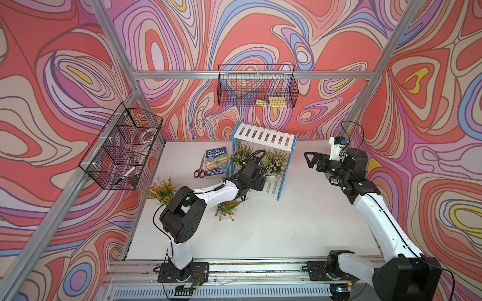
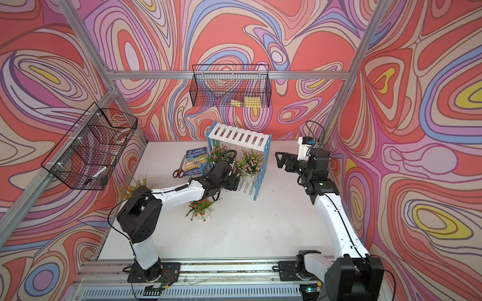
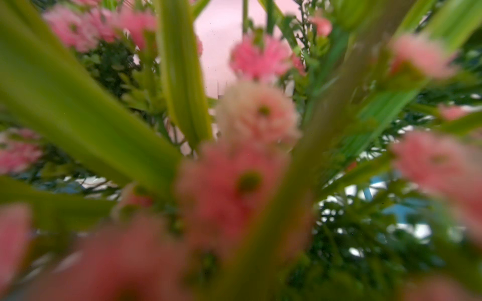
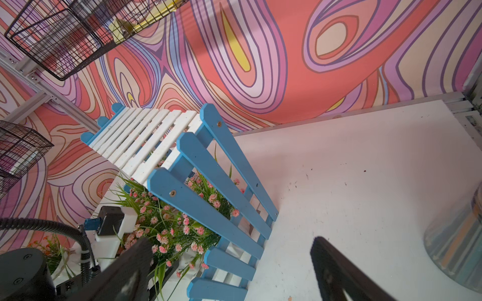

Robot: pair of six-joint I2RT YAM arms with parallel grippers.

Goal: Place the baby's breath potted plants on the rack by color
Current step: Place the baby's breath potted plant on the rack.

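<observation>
White tabletop point(image 1: 300, 221): blue-and-white slatted wooden rack point(image 1: 263, 135) at 12 o'clock, upper tier bare, pink-flowered white-potted plants point(image 1: 275, 163) on lower tier, where left claw point(image 1: 258, 176) sits, grip indiscernible. Two orange-flowered potted plants point(image 1: 160, 191) stand unplaced at 8 o'clock; right claw point(image 1: 313, 161) wide, empty.

Setting: robot test cell, lab enclosure. Evidence — aluminium frame point(image 1: 182, 75), swirl-printed walls point(image 1: 65, 78), white tabletop point(image 1: 287, 229), two arms point(image 1: 208, 191) on a base rail point(image 1: 260, 268).
</observation>
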